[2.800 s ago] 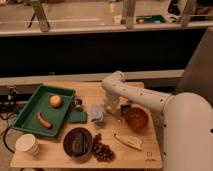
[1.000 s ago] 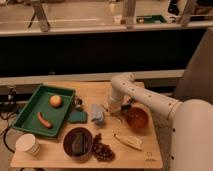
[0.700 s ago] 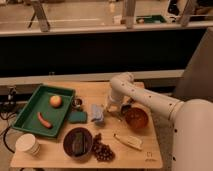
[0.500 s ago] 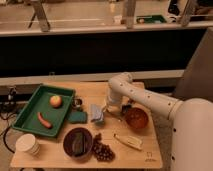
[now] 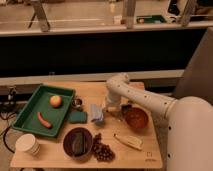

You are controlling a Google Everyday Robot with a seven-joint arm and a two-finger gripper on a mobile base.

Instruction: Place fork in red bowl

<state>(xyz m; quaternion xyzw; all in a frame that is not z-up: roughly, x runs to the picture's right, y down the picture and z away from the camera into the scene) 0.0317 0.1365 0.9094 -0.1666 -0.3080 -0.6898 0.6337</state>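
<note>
The red bowl (image 5: 136, 119) stands right of the table's middle, and its inside looks plain. My gripper (image 5: 112, 107) hangs low over the table just left of the bowl, between it and a blue-grey cloth (image 5: 97, 114). The arm bends down to it from an elbow above. The fork does not show; the spot under and around the gripper is hidden by the wrist.
A green tray (image 5: 30, 111) at the left holds an orange fruit (image 5: 55, 101) and a red sausage-like piece (image 5: 44, 120). A green sponge (image 5: 77, 116), a plum-brown bowl (image 5: 78, 141), dark grapes (image 5: 102, 150), a cream-yellow oblong object (image 5: 129, 142) and a white cup stack (image 5: 27, 145) lie in front.
The arm's elbow swung a little to the right and then back to the left. The gripper stayed low beside the red bowl's left side. Nothing else moved.
</note>
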